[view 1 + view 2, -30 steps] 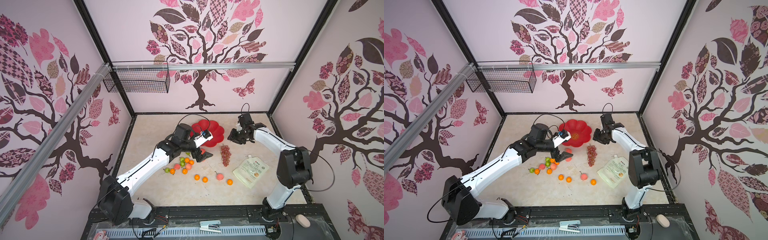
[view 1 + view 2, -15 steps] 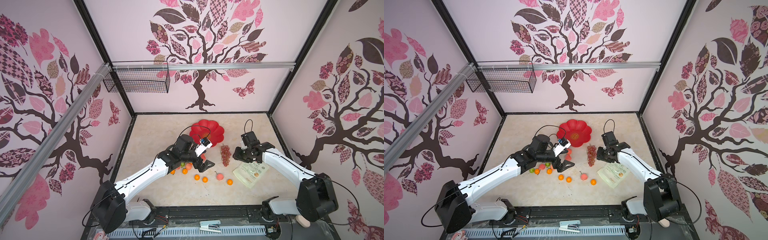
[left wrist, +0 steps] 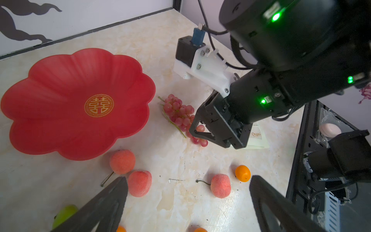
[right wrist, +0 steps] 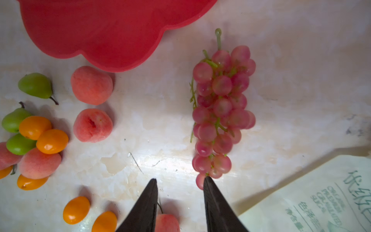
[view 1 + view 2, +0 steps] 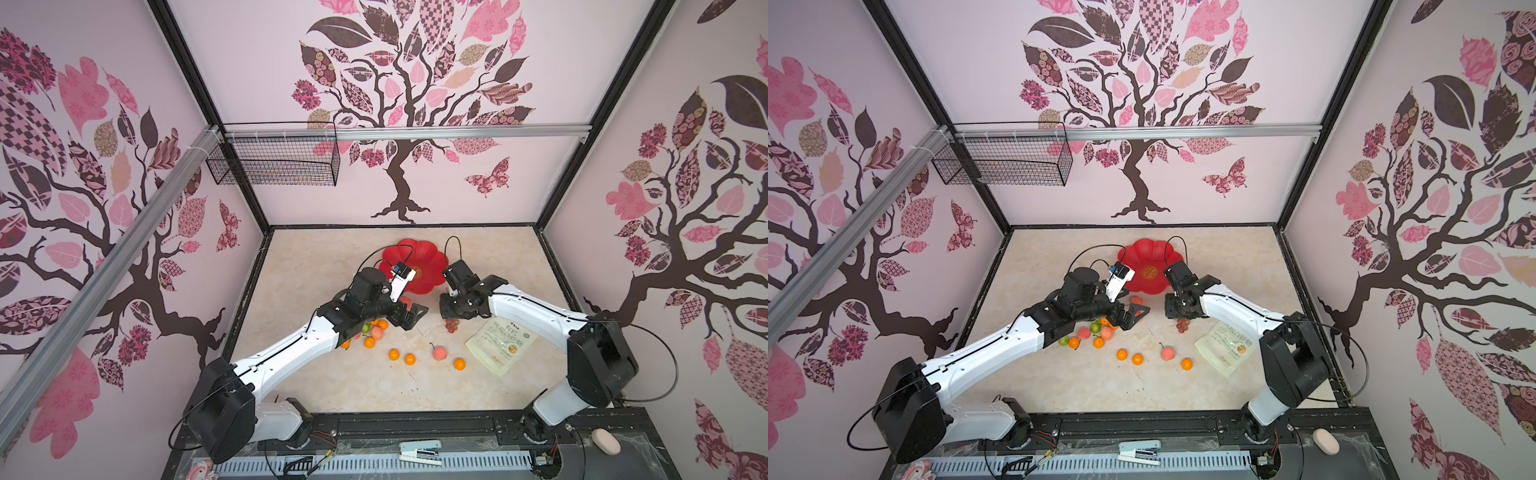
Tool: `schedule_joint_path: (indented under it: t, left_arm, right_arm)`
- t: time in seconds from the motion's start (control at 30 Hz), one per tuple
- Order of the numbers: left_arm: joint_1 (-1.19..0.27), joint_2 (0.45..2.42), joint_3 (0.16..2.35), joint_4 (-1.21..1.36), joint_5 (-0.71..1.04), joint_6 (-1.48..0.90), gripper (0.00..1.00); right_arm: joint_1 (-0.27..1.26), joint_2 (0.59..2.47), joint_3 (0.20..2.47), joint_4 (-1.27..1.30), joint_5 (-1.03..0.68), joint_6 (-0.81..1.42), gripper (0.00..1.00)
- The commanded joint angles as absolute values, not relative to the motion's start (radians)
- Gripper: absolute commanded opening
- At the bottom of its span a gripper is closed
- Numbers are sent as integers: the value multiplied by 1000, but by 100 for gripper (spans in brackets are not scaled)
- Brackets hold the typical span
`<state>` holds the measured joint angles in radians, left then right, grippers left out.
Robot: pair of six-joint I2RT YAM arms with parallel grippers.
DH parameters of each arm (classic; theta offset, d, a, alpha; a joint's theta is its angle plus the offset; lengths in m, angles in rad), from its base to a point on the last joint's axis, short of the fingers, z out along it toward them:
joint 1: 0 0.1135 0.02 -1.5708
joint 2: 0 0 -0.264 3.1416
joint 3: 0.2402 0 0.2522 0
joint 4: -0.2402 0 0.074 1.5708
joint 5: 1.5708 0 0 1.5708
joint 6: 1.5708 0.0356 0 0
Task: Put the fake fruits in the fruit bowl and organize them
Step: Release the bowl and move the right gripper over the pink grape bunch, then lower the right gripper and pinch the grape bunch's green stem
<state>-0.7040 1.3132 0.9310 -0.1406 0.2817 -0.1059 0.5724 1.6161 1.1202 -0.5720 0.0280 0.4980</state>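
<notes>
1. Fruit bowl sits near the desk's far edge, and the fruits all lie outside it.
2. Right gripper: jaws half open, holding nothing, at the grape bunch's tip.
3. Left gripper gapes wide and empty above peaches.
4. Pouch lies near that bunch – right-edge side.

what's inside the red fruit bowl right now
Nothing but its gold emblem: the left wrist view shows the fruit bowl whole and empty. In both top views the left arm's wrist camera covers part of its rim.
</notes>
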Motion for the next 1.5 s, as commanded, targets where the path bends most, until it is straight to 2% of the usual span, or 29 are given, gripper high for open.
schedule_joint_path:
  t: [0.0,0.3,0.73,0.83,1.47]
  left_arm:
    - [-683,1273,900,-84,264,-127,99]
    - [-642,1279,908,-83,308,-139,98]
    - [-640,1320,938,-118,384,-125,99]
    - [-640,1324,942,-127,387,-122,99]
    - [-640,1343,953,-136,417,-126,99]
  right_arm:
    - [583,1699,1178,-555,12,543,39]
    - [588,1807,1204,-530,-57,573,38]
    - [586,1817,1200,-619,137,581,57]
    - [586,1834,1217,-645,176,580,59]
    - [584,1906,1284,-666,223,506,53]
